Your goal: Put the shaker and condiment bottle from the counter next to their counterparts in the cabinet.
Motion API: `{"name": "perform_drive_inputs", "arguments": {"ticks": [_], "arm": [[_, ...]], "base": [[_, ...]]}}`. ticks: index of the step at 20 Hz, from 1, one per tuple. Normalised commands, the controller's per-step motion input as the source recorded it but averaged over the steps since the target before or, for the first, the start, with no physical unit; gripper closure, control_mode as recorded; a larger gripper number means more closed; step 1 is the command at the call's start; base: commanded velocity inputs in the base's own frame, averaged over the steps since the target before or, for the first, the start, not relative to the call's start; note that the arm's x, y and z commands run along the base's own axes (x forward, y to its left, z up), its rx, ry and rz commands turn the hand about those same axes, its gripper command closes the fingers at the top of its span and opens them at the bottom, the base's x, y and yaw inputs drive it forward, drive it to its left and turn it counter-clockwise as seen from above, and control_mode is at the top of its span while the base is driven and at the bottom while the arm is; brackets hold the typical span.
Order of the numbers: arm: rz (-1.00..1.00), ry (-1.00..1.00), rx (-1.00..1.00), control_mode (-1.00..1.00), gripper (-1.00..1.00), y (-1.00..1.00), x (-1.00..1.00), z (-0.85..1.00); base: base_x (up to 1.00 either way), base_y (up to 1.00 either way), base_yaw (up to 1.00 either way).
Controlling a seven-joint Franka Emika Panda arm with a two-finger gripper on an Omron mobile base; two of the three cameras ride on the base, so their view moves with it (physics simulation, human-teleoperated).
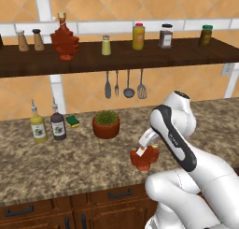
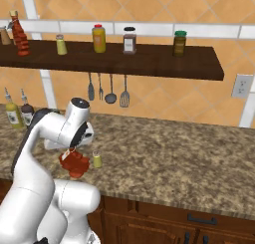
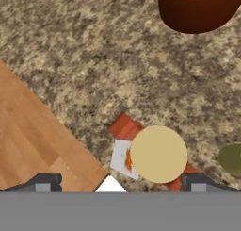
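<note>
Hand view is looking straight down on the speckled granite counter (image 3: 84, 51), with a strip of orange wood floor showing off its edge, so the arm is working near the front lip. The gripper (image 3: 120, 183) is hanging with its fingers spread wide, gripping nothing. Right under it the condiment bottle (image 3: 158, 154) is standing upright: red maple-leaf glass, round tan cork cap, white neck tag sticking out to one side. The cap is sitting between the two fingertips but closer to one, with a clear gap only on the left side. The shaker (image 2: 96, 160), yellow-green with a grey cap, is standing on the granite just beside the bottle. Further back a brown pot with a green plant (image 1: 106, 124) is sitting mid-counter. Up on the dark wooden cabinet (image 1: 154, 57) against the orange tiles, the counterparts are waiting: a matching red leaf bottle (image 1: 65, 38) and a little green shaker (image 1: 106, 45).
</note>
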Motion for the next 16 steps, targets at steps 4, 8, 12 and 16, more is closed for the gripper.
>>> {"name": "perform_drive_inputs", "arguments": {"ticks": [4, 8, 12, 16], "arm": [[0.12, 0.00, 0.00, -1.00, -1.00, -0.13, 0.68, -0.05], [0.00, 0.00, 0.01, -1.00, -1.00, 0.00, -0.02, -0.15], [0.00, 0.01, 0.00, -1.00, -1.00, 0.00, 0.00, -0.37], [0.00, 0.03, -0.03, -1.00, -1.00, 0.00, -0.32, -0.77]], "base": [[0.00, 0.00, 0.00], [0.00, 0.00, 0.00], [0.00, 0.00, 0.00], [0.00, 0.00, 0.00]]}}
